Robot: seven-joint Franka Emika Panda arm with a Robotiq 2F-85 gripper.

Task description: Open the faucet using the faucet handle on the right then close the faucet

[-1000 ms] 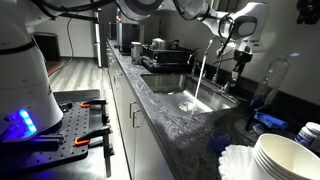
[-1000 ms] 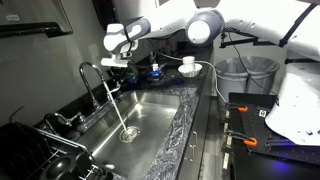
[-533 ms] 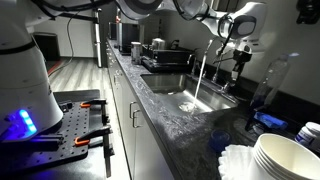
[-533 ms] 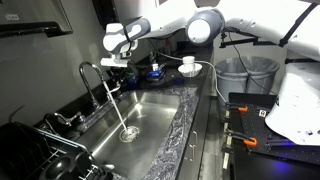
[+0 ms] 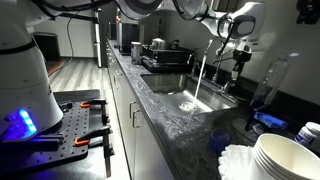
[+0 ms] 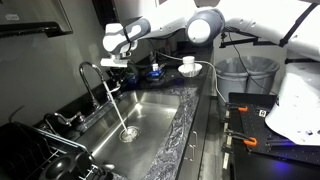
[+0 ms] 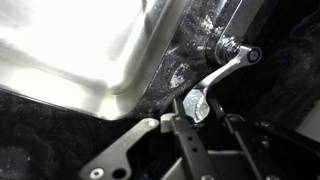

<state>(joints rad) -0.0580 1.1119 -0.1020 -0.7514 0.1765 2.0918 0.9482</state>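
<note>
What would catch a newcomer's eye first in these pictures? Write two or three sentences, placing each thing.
A stream of water pours from the faucet into the steel sink. The white robot arm stretches toward the tap, and the wrist view shows its end effector closed on the faucet handle.

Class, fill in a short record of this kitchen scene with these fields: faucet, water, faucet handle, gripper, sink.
faucet: tall chrome gooseneck at the back of the sink
water: running; a stream falls into the basin
faucet handle: small chrome lever, its tip at the gripper's fingertips
gripper: partly closed, beside the spout; whether it grips the handle is unclear
sink: steel basin set in a dark stone counter
</note>
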